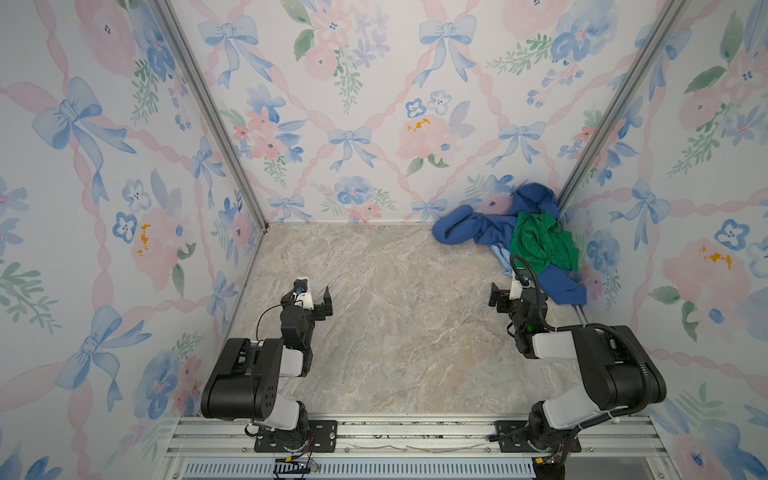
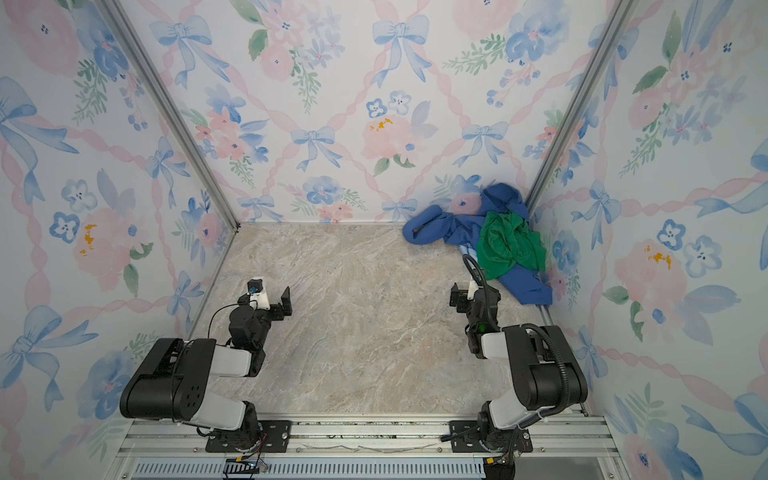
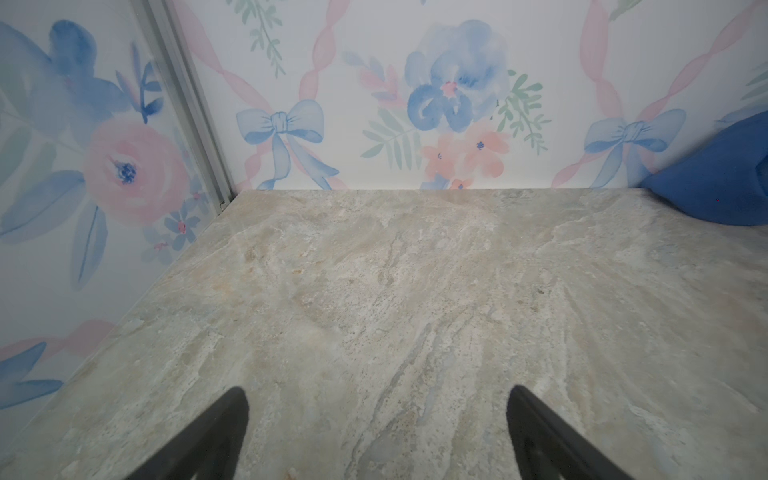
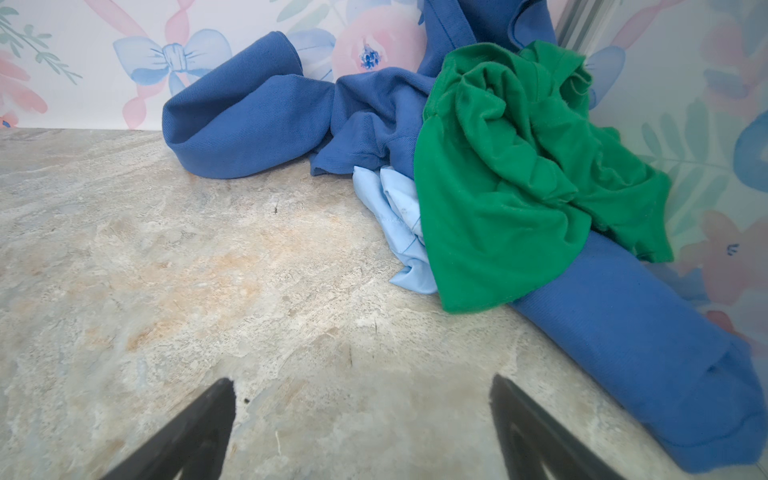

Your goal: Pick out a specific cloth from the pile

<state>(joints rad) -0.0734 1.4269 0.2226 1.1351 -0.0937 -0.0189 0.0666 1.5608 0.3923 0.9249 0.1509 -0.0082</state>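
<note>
One pile of three garments and two grippers are seen on a marble-patterned table (image 1: 374,340), which is enclosed by three flowered walls (image 1: 353,104). In both top views the pile (image 1: 528,249) is found at about 2 o'clock on the table, pushed into the far right corner. One royal-blue garment (image 1: 461,228) is spread widest, with one rolled part reaching toward 9 o'clock along the back wall and another trailing toward 5 o'clock along the right wall. One green cloth (image 1: 542,245) is heaped on top of it at the middle of the pile. The one pale blue cloth (image 4: 395,216) is mostly buried. Only a small crumpled strip of it is shown at the pile's 8 o'clock edge, tucked under the green cloth, lying on the table beside the royal-blue garment. The left gripper (image 3: 376,395) is held over bare table at about 9 o'clock, well apart from the pile, with its two fingers spread wide and empty. The right gripper (image 4: 361,382) is held at about 3 o'clock, near the pile's 7 o'clock side and apart from the pale blue cloth, with its two fingers likewise spread wide and empty
</note>
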